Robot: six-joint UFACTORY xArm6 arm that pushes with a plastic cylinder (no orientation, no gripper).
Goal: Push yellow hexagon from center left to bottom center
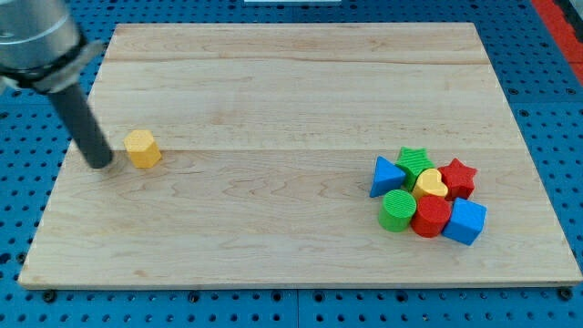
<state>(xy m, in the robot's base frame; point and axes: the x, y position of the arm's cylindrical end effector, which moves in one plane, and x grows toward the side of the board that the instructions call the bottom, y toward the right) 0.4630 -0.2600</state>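
Note:
The yellow hexagon (142, 148) sits on the wooden board (291, 100) at the view's centre left. My tip (99, 165) rests on the board just to the left of the hexagon, a small gap apart from it. The dark rod rises from the tip toward the view's top left corner.
A cluster of blocks lies at the view's right: a blue triangle (386, 176), a green star (415, 163), a yellow heart (431, 183), a red star (458, 177), a green cylinder (397, 210), a red cylinder (430, 217) and a blue cube (465, 221).

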